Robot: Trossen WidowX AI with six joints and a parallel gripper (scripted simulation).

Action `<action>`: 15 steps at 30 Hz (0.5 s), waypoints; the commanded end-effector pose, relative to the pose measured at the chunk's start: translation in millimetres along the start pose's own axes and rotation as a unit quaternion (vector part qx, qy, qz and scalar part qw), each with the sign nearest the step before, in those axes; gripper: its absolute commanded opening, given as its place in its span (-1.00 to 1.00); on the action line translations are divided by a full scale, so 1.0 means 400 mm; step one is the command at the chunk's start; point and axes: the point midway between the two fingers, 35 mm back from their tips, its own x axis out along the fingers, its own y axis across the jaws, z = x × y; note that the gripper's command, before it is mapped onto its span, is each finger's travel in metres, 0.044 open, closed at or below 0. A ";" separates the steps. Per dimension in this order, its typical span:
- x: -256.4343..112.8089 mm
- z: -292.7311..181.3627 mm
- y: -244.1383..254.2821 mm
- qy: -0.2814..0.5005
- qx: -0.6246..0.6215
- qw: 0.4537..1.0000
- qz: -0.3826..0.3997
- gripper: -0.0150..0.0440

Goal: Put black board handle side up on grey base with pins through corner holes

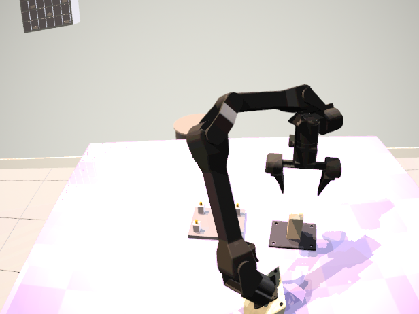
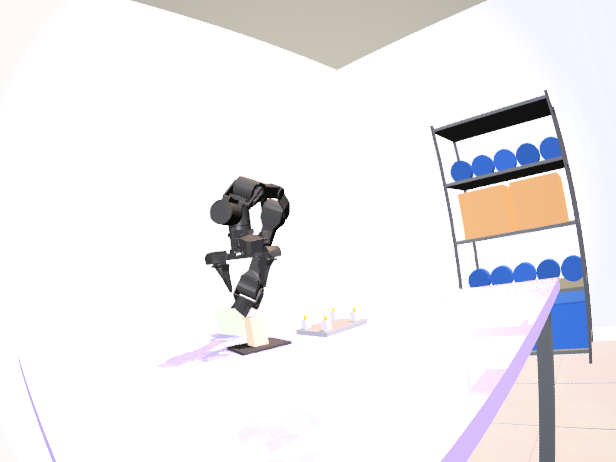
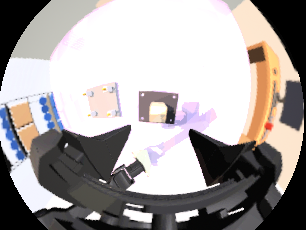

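Bench (image 1: 136, 204) (image 2: 400, 380) (image 3: 165, 55), bearing the rest. Arm (image 1: 219, 200) (image 2: 273, 215), black, arched. Claw (image 1: 300, 194) (image 2: 250, 290) (image 3: 160, 130), spread wide, empty, above the board. Base (image 1: 207, 222) (image 2: 340, 326) (image 3: 103, 103), four-posted, gold-pinned. Board (image 1: 279, 234) (image 2: 275, 344) (image 3: 147, 105), black, flat beside the base, handle (image 1: 294, 227) (image 2: 257, 332) (image 3: 158, 112) up.

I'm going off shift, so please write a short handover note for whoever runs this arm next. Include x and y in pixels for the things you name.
Pincer (image 1: 300, 194) (image 3: 160, 130): open, nothing in it, raised above the board.
Board (image 1: 278, 242) (image 2: 280, 344) (image 3: 148, 106): flat on the table, handle (image 1: 294, 227) (image 2: 256, 332) (image 3: 158, 112) up, beside the base.
Base (image 1: 207, 234) (image 2: 345, 326) (image 3: 102, 104): on the table, all four gold pins showing, no board on it.
Done: nothing placed.
Left: grip the handle, lift, seat the board's corner holes over the pins, let go, move away.
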 end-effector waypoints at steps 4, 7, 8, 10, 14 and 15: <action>0.077 0.005 0.007 0.001 0.005 1.000 0.009 1.00; 0.096 0.004 0.008 0.001 0.005 1.000 0.009 1.00; 0.098 0.003 0.008 0.001 0.005 1.000 0.009 1.00; 0.115 0.001 0.008 0.001 0.005 1.000 0.009 1.00; 0.135 -0.001 0.008 0.001 0.005 1.000 0.009 1.00; 0.137 -0.001 0.008 0.001 0.005 1.000 0.009 1.00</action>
